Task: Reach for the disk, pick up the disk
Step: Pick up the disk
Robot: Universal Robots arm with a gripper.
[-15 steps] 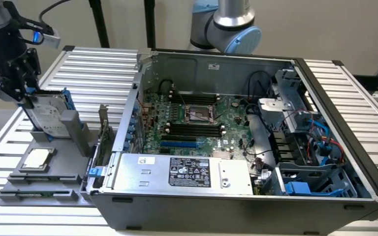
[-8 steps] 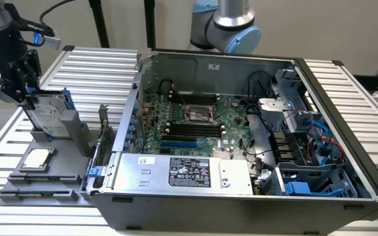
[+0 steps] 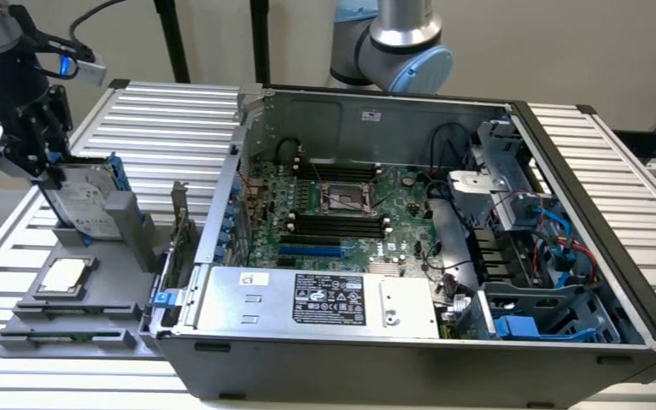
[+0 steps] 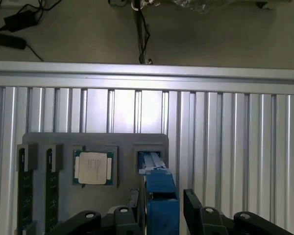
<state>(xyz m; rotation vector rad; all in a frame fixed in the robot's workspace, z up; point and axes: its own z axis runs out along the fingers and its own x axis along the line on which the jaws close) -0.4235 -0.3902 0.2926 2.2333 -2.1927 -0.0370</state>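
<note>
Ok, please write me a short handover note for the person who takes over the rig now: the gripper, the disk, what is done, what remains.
Gripper: open, one finger on each side of the disk's top edge, not closed on it.
Disk: stands on edge in its slot in the grey holder, on the exterior view's left, beside the open computer case.
Done: the reach, as far as the views show.
Left: the pick-up; the disk is not yet gripped or lifted.
</note>
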